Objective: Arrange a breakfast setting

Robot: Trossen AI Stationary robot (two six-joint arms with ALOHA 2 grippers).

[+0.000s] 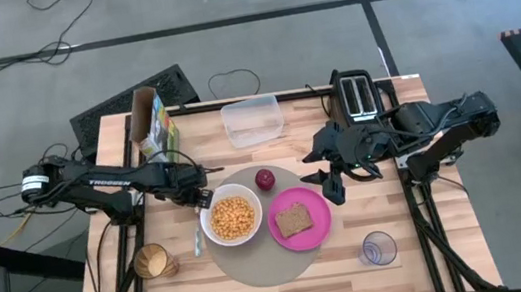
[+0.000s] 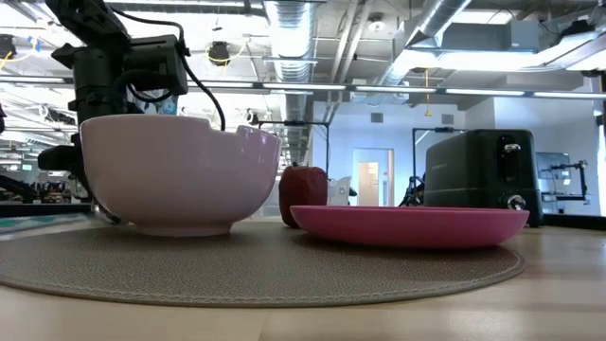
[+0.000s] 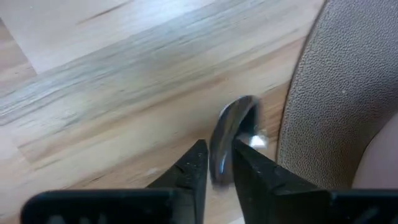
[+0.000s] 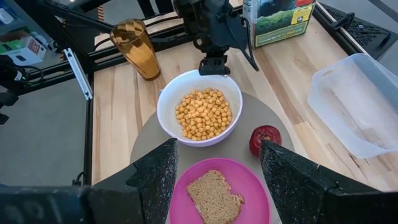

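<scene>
A round grey-brown mat (image 1: 256, 266) lies on the wooden table. On it stand a white bowl (image 1: 233, 217) of yellow cereal balls, a magenta plate (image 1: 320, 227) with a brown toast slice (image 1: 294, 219), and a small red apple (image 1: 265, 179). A teal-handled spoon (image 1: 197, 240) lies just off the mat's left edge. A clear glass (image 1: 379, 248) stands on the table at the near right. My left gripper (image 1: 203, 198) is at the bowl's left, shut on the spoon. My right gripper (image 1: 332, 192) is open and empty over the plate's far right edge. My left gripper pinches the spoon's metal end (image 3: 221, 149) between its two fingertips (image 3: 198, 163), just behind the spoon's bowl (image 3: 239, 115). The fingers point down at it from above. The spoon is close beside the mat's edge (image 3: 298, 124); whether it rests on the wood, I cannot tell.
An amber cup (image 1: 155, 263) stands at the near left. A cereal box (image 1: 151, 120), a clear plastic tub (image 1: 252, 120) and a black toaster (image 1: 356, 93) stand along the far edge. Bare wood shows at the near right around the glass.
</scene>
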